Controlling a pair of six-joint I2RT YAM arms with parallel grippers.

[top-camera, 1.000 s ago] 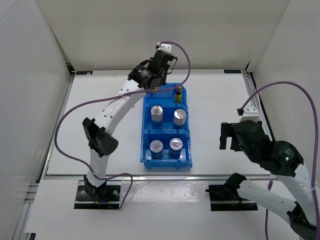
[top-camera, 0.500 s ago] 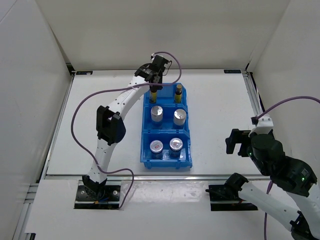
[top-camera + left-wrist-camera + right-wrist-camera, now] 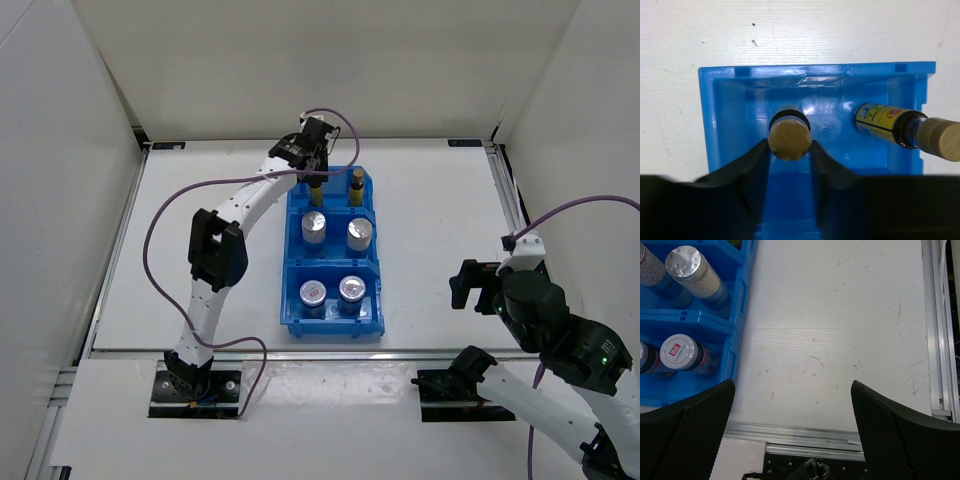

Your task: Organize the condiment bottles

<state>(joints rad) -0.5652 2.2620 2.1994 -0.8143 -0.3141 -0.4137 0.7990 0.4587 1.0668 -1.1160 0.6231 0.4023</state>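
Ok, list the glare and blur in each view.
Left wrist: white glare on the blue bin floor; condiment bottle cap sharp, left gripper dark and soft-edged. Right wrist: table sharp, silver jar lid gleams. Top external: even light, only faint shadows.

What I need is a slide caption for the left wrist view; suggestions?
Left gripper letting go of one condiment bottle in the blue bin's end compartment, second bottle beside it.

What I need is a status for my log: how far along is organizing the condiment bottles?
Done: one slim bottle stands in the far compartment of the blue bin, right side. In hand: the left gripper is letting go of the second bottle, upright in that compartment's left side. Left: withdraw. The right gripper is open, idle over the table.
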